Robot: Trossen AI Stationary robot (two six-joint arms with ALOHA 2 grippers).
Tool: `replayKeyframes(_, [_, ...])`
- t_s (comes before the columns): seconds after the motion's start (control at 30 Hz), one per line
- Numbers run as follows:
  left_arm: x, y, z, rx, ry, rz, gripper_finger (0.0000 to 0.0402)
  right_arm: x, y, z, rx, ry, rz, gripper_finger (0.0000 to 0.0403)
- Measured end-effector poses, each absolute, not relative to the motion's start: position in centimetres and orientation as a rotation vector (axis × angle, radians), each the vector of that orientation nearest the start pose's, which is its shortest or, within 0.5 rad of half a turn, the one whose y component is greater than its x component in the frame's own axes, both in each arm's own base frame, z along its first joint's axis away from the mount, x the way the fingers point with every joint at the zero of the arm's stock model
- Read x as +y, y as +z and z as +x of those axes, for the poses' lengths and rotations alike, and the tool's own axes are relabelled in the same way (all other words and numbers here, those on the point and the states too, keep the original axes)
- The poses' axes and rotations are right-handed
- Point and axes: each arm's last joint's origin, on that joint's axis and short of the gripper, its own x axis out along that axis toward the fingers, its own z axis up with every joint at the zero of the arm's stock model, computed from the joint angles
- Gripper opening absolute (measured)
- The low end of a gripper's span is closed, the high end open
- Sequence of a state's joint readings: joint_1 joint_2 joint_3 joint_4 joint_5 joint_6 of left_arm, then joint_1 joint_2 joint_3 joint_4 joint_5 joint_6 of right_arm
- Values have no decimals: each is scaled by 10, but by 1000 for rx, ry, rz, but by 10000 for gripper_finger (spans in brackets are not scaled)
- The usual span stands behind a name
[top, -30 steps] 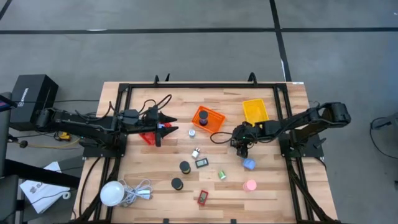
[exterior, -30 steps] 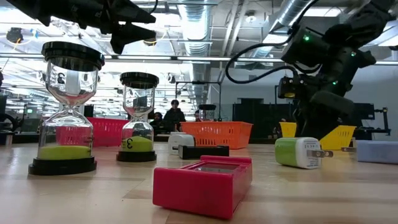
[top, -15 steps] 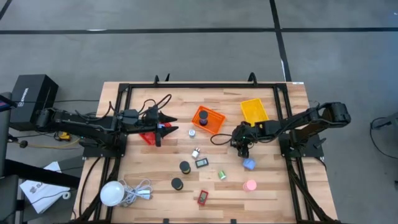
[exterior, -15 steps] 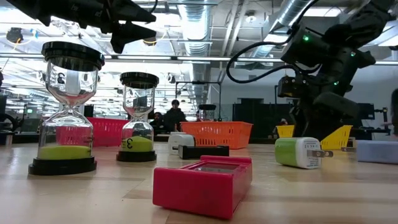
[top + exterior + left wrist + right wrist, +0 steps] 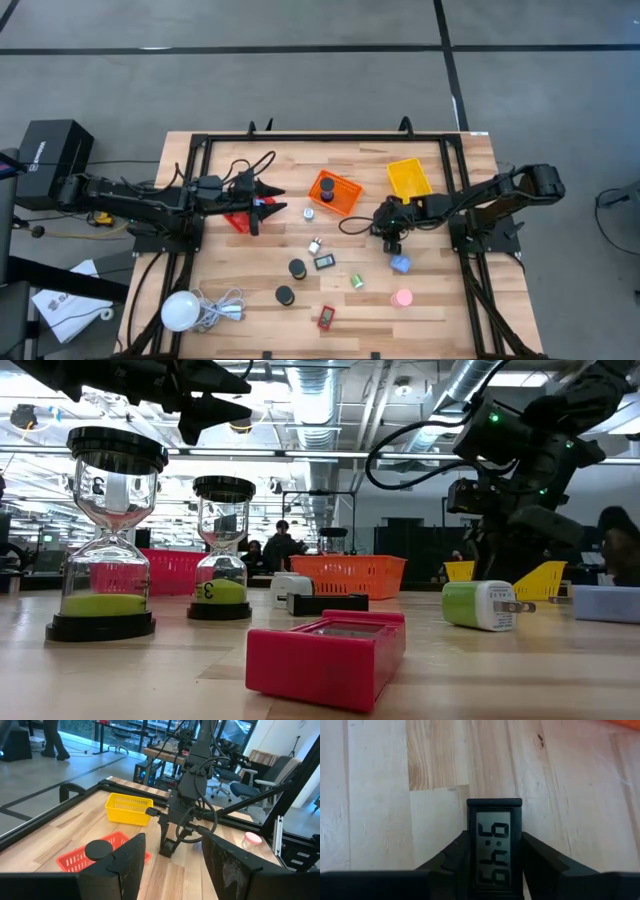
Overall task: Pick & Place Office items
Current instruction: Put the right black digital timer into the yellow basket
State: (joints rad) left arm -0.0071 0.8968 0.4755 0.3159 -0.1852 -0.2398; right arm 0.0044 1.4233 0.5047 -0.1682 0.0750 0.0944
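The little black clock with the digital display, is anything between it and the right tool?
Nothing visible. In the right wrist view the small black clock already sits between the right tool's fingers, which press against both its sides over bare wood. From above, that tool is below the yellow basket.

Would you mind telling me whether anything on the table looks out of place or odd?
Nothing looks spilled or damaged. The office items are simply scattered loose on the table. One hourglass timer already sits in the orange basket, and the right tool grips a small digital clock.

Small black digital clock (image 5: pixel 493 847), display up, flat on wood.
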Motion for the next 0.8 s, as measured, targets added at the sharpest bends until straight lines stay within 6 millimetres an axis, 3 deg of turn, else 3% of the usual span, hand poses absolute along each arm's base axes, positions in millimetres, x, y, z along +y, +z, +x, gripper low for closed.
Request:
replayKeyframes(0.27, [4,254,199,82,190,-229,191,-2,140,239,1061,-97,-8,151])
replayKeyframes(0.47, [4,254,199,81,189,-229,191,-8,170,247,1162,-91,-61,123])
replayKeyframes(0.67, [4,255,199,77,189,-230,191,-21,211,232,1254,-220,-196,137])
replayKeyframes(0.8, [4,255,199,76,189,-230,191,-35,230,206,1267,-355,-196,145])
